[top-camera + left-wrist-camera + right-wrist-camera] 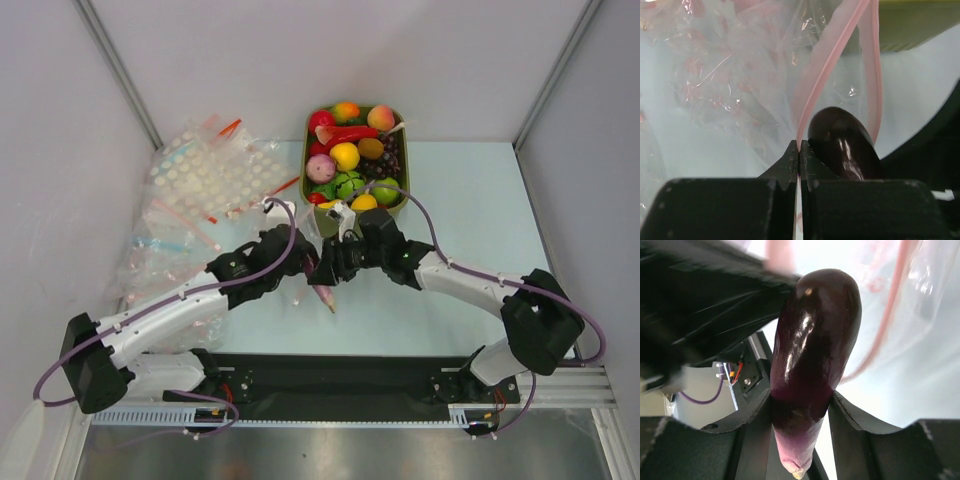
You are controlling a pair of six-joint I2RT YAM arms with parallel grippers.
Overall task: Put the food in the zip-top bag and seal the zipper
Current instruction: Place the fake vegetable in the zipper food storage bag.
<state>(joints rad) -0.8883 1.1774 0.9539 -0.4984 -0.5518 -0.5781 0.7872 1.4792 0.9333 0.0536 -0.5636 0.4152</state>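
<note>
Loading: your left gripper (798,150) is clenched on the zipper (827,75), your right gripper (802,415) grasping 1 eggplant (815,330) just beside it. Next, ease it past the zipper into the zip-top bag (730,85).

We see a robotics lab cell: plain white panels (300,50) in aluminium struts (118,70) box in a pale table (470,200) beyond the jaws, a black mounting plate (340,375) and looping purple cabling (293,230) sit behind them, and the olive-green tub (404,150) ahead of them holds glossy toy fruit (345,155).
</note>
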